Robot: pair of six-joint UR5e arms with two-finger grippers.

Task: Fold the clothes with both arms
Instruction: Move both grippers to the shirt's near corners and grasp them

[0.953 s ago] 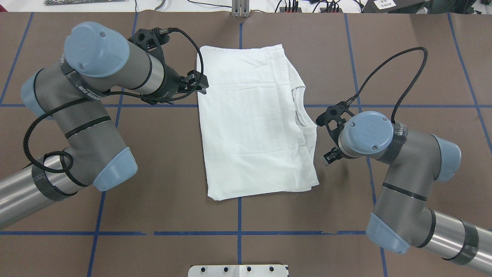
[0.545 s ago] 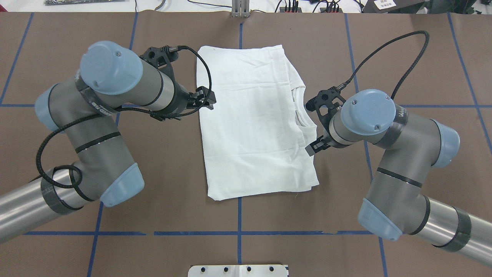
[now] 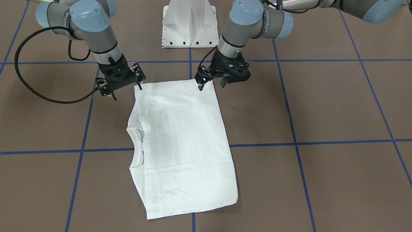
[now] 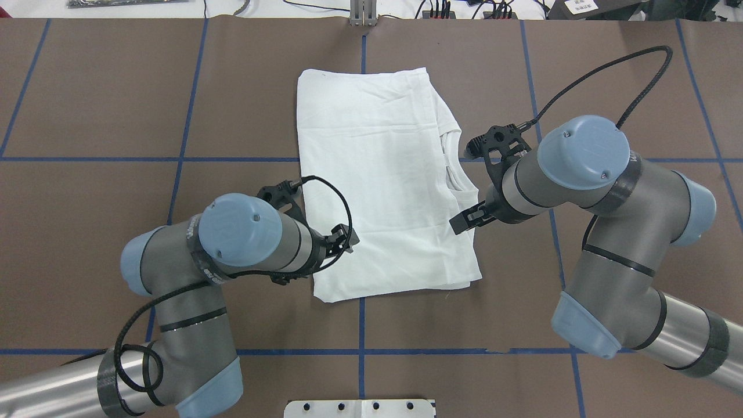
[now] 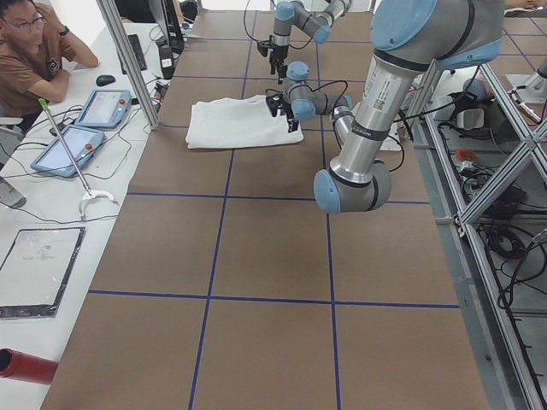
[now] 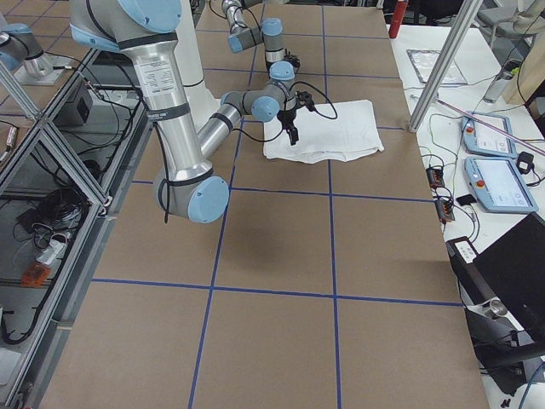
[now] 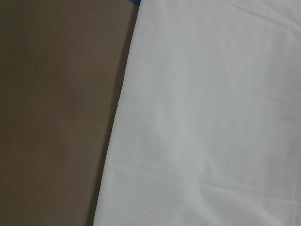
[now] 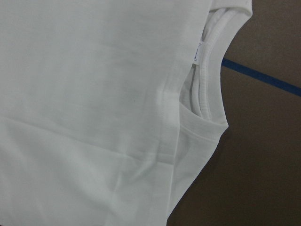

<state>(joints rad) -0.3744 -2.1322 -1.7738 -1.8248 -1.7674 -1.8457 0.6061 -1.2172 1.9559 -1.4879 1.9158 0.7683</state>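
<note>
In the middle of the brown surface (image 4: 116, 104), across its blue tape lines (image 4: 187, 104), I see the white T-shirt (image 4: 377, 186) lying flat, folded into a tall rectangle. Its ribbed collar (image 4: 460, 174) sits at the edge on the robot's right side, and the right wrist camera picks up the small neck label (image 8: 197, 52) just inside it. The left gripper (image 3: 211, 85) hangs at the shirt's left edge near the corner closest to the robot. Its fingers are spread, one over the cloth and one beyond the edge. The right gripper (image 3: 126, 91) is at the opposite edge, a little nearer the robot than the collar, and its fingers are also spread apart. I cannot tell from any view whether either gripper touches the fabric, and neither pinches any cloth that I can see. My left wrist camera shows only the shirt's straight edge against the bare surface. The white pedestal base (image 3: 188, 22) stands behind the shirt, apart from it.
</note>
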